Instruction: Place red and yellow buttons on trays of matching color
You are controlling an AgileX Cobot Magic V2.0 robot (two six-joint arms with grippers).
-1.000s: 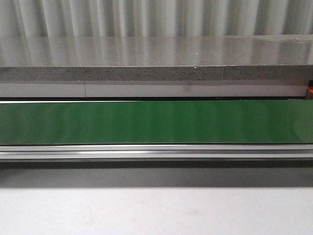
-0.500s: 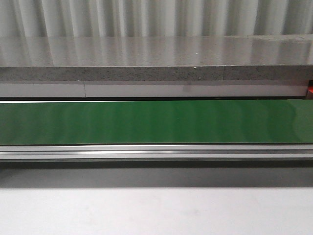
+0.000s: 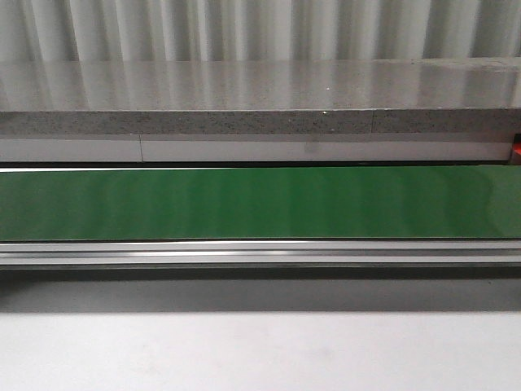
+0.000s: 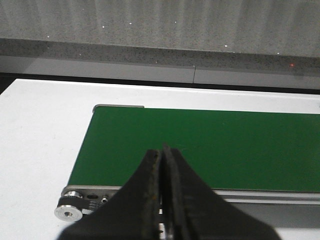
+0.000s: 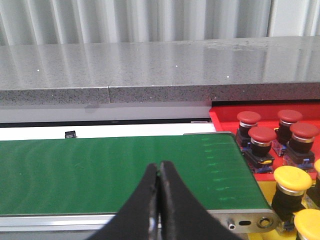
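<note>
In the right wrist view several red buttons (image 5: 262, 134) stand on a red tray (image 5: 224, 116) beyond the belt's end, and yellow buttons (image 5: 292, 179) stand on a yellow tray (image 5: 266, 188) beside it. My right gripper (image 5: 159, 166) is shut and empty over the near edge of the green belt (image 5: 115, 167). My left gripper (image 4: 162, 150) is shut and empty over the belt's other end (image 4: 200, 145). No button lies on the belt in any view. Neither gripper shows in the front view.
The green conveyor belt (image 3: 260, 204) runs across the front view with an aluminium rail (image 3: 260, 252) along its near side. A grey stone ledge (image 3: 260, 106) stands behind it. A roller (image 4: 69, 212) sits at the belt's left end, on a white table (image 4: 35, 140).
</note>
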